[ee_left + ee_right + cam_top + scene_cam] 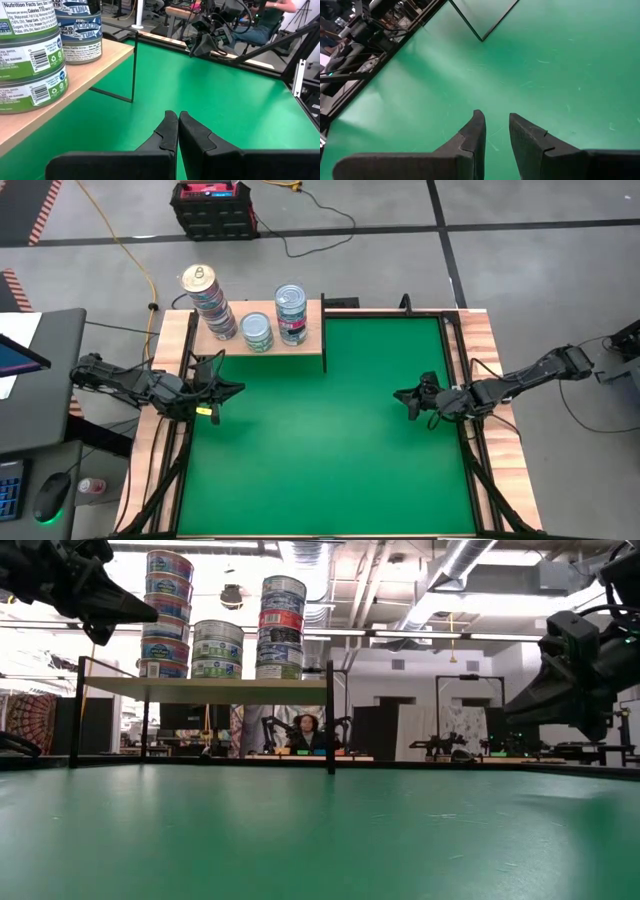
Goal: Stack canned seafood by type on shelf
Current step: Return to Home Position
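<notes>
The shelf (300, 352), a pale wood board on thin dark legs, stands at the far left of the green mat (330, 450). Three stacks of canned seafood rest on it: a tall leaning stack (207, 302) at the left, a short one (257, 332) in the middle, and a middle-height one (291, 313) at the right. They also show in the low view, the stacks (222, 648) rising above the shelf (240, 689). My left gripper (178, 116) is shut and empty, hovering near the shelf's near left corner (222, 390). My right gripper (495, 117) hovers over the mat's right part (405, 397), its fingers a little apart with nothing between them.
The table's wood rim (495, 410) and dark rails frame the mat. The mat's middle and near part lie bare. A black box (212, 205) and cables lie on the floor beyond the table. A desk with a mouse (50, 495) stands left. A person (305, 730) sits far behind.
</notes>
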You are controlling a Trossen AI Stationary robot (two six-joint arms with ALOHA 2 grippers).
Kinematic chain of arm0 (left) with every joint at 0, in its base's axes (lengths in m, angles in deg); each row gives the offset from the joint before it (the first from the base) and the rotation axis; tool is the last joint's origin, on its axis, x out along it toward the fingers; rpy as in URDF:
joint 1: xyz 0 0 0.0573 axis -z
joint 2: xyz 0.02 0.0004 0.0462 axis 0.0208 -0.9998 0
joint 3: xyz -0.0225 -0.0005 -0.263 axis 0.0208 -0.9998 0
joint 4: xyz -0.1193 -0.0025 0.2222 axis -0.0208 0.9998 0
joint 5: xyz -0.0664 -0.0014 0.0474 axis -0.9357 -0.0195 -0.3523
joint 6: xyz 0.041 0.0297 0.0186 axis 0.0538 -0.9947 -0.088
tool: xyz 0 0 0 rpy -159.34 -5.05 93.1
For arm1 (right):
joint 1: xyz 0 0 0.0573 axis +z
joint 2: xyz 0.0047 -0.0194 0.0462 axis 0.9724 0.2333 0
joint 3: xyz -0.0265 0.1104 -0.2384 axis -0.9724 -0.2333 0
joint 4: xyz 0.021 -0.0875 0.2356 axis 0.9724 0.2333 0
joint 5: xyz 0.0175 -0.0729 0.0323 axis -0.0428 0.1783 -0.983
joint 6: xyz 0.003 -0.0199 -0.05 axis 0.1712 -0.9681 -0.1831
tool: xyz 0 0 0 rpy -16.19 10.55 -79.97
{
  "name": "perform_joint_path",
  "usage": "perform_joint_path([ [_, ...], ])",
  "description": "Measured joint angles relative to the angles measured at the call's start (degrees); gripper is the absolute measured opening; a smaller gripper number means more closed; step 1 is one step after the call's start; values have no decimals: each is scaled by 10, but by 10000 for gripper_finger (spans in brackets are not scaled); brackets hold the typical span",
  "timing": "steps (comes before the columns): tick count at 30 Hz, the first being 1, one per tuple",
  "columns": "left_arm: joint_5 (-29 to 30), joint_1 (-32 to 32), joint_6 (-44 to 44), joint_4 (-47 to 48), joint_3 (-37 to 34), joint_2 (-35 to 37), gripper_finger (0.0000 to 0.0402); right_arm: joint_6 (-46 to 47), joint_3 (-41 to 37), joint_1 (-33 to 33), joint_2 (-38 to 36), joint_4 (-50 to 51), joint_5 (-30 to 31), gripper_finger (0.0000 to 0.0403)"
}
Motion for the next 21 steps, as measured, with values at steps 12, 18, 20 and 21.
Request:
perform_joint_path([
  [12, 0, 0, 5, 0, 0, 0, 6, 0, 0, 0, 0, 0, -2, 113],
  [18, 0, 0, 5, 0, 0, 0, 6, 0, 0, 0, 0, 0, -2, 113],
  [20, 0, 0, 5, 0, 0, 0, 6, 0, 0, 0, 0, 0, -2, 113],
  [21, 0, 0, 5, 0, 0, 0, 6, 0, 0, 0, 0, 0, -2, 113],
])
